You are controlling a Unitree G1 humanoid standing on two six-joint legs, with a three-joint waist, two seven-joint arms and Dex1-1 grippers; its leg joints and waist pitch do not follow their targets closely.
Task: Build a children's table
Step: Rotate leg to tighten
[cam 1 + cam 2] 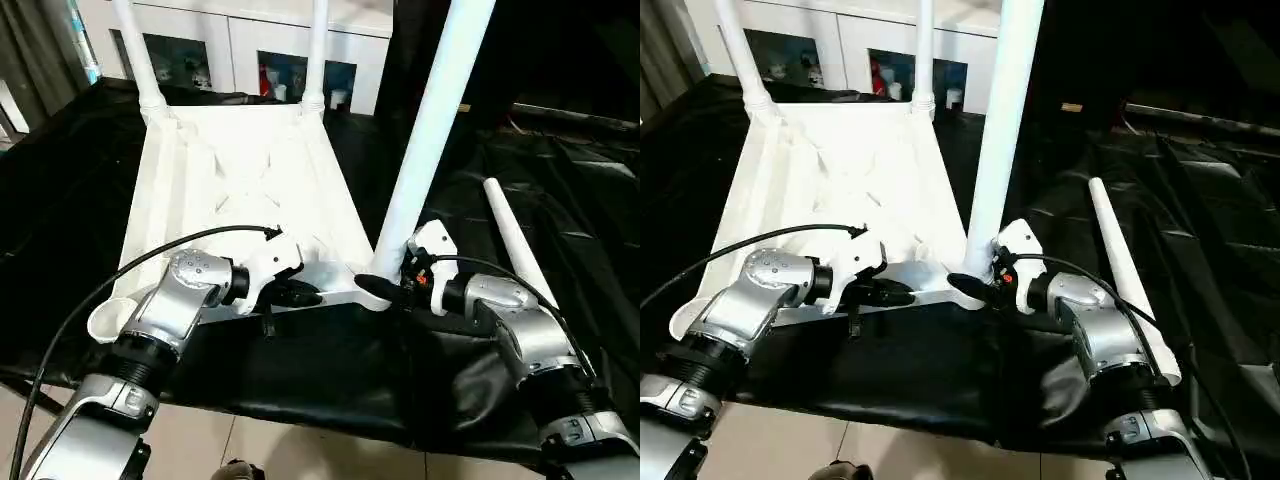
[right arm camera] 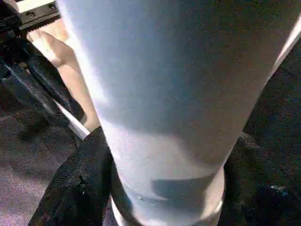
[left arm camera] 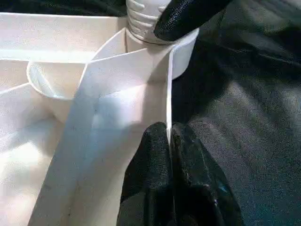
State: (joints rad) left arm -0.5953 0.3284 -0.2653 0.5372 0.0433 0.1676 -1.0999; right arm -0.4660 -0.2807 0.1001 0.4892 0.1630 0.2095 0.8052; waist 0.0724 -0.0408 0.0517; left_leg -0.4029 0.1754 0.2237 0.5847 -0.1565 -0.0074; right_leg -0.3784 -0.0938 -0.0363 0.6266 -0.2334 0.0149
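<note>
Tabletop (image 1: 250, 190) lies upside down on the black cloth (image 1: 330, 370) that covers the worktop, its ribbed underside facing up and its near edge close to the cloth's near edge. Two legs already stand in the far corner sockets: the far left leg (image 1: 135, 50) and the far right leg (image 1: 318, 50), both upright. A third leg (image 1: 432, 125) rises from the near right corner socket, leaning slightly to my right as it goes up. The near left corner socket (image 1: 108, 322) is an open round cup with nothing in it. The fourth leg (image 1: 515, 240) lies flat on the cloth well to the right of the tabletop, pointing toward the far edge.

My left gripper (image 3: 168, 141) is pinched tight on the thin rim wall along the tabletop's near edge, between the two near corners; in the left wrist view the two black fingers (image 3: 146, 174) press together with the white wall between them.

My right gripper (image 1: 385, 288) sits at the foot of the third leg, just above its socket. Its fingers (image 2: 80, 188) are spread on either side of the tube, and in the right wrist view they lie against the leg's base on both sides, so I read it as wrapped around the leg; whether it grips firmly I cannot tell.

Beyond the worktop's far edge stands a white cabinet (image 1: 250, 45) with glass doors.
</note>
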